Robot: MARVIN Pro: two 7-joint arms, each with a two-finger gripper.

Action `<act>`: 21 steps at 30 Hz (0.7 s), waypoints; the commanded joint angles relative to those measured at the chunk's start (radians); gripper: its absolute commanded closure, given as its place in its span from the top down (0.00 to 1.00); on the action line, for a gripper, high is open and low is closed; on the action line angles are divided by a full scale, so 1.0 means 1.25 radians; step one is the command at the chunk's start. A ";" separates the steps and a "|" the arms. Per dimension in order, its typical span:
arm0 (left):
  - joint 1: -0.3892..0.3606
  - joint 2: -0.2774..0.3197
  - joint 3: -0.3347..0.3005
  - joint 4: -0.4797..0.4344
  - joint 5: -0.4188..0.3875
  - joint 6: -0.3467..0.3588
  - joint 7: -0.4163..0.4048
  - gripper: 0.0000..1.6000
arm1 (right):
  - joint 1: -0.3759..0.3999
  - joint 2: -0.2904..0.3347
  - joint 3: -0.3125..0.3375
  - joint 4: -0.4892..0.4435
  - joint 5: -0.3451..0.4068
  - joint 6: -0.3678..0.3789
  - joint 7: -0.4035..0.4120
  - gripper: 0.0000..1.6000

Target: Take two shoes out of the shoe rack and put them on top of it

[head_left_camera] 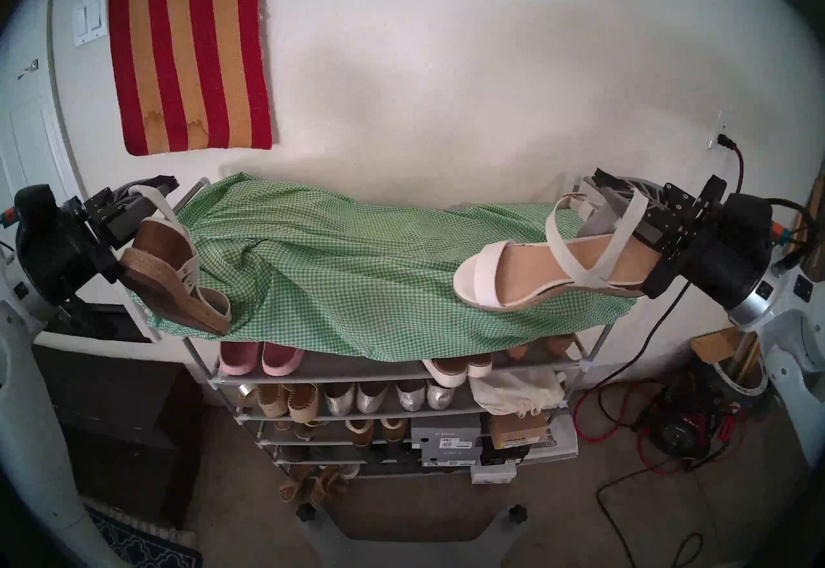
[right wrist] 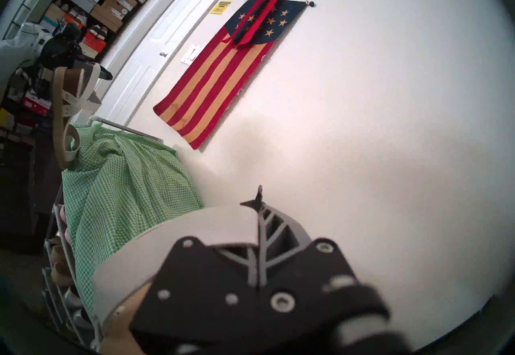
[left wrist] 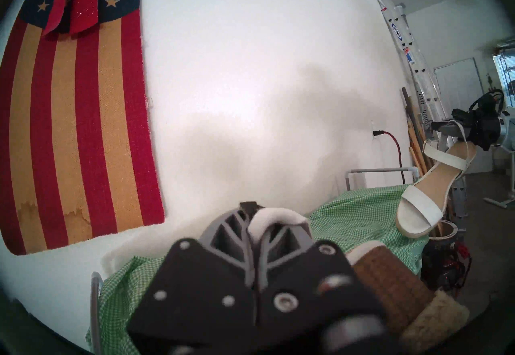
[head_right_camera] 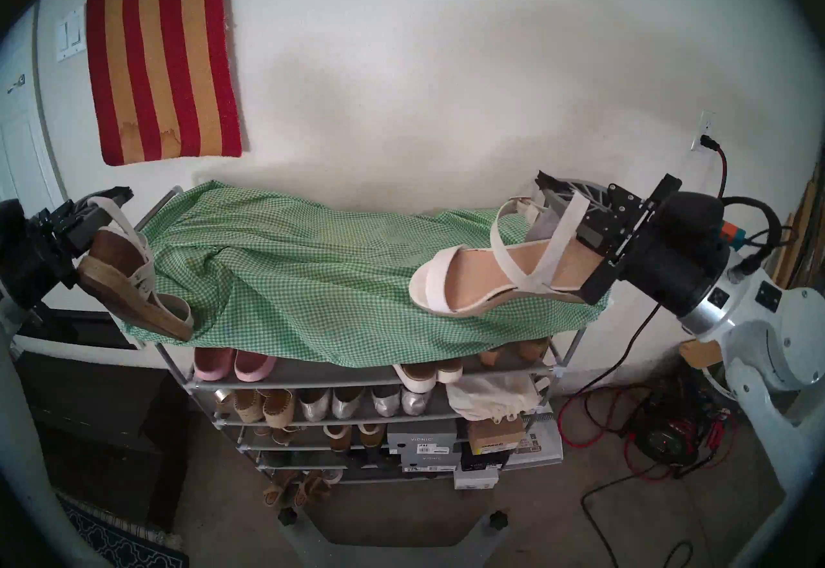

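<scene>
Two wedge sandals with white straps hang from my grippers over the shoe rack (head_left_camera: 312,377), whose top wears a green gingham cloth (head_left_camera: 357,268). My left gripper (head_left_camera: 161,182) is shut on the ankle strap (left wrist: 271,217) of the left sandal (head_left_camera: 169,268). That sandal tilts sideways, its toe touching the cloth at the front left corner. My right gripper (head_left_camera: 600,177) is shut on the ankle strap (right wrist: 195,237) of the right sandal (head_left_camera: 535,272). Its forefoot hangs clear of the cloth at the right end, toe pointing left, heel at the gripper.
Lower shelves hold pink shoes (head_left_camera: 263,357), espadrilles (head_left_camera: 285,399), silver flats (head_left_camera: 357,397), shoe boxes (head_left_camera: 446,437) and a cloth bag (head_left_camera: 513,391). A striped flag (head_left_camera: 187,40) hangs on the wall behind. Red cables (head_left_camera: 669,428) lie on the floor at right, and a dark cabinet (head_left_camera: 111,420) stands left.
</scene>
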 commanded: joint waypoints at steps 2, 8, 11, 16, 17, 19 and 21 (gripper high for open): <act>-0.089 0.063 0.008 -0.007 -0.036 0.039 0.022 0.00 | 0.051 0.063 0.045 -0.004 0.073 0.077 -0.010 0.00; -0.134 0.106 0.041 0.004 -0.049 0.070 0.062 0.00 | 0.073 0.096 0.066 -0.004 0.118 0.143 -0.028 0.00; -0.164 0.130 0.058 0.011 -0.059 0.093 0.082 0.00 | 0.085 0.115 0.076 -0.004 0.140 0.178 -0.040 0.00; -0.205 0.171 0.079 0.021 -0.084 0.122 0.111 0.00 | 0.099 0.143 0.087 -0.004 0.177 0.231 -0.063 0.00; -0.211 0.181 0.083 0.024 -0.090 0.126 0.117 0.00 | 0.102 0.148 0.089 -0.004 0.185 0.241 -0.068 0.00; -0.226 0.201 0.093 0.032 -0.102 0.138 0.131 0.00 | 0.107 0.158 0.092 -0.004 0.201 0.260 -0.079 0.00; -0.246 0.217 0.104 0.042 -0.109 0.150 0.140 0.00 | 0.111 0.166 0.094 -0.004 0.213 0.276 -0.088 0.00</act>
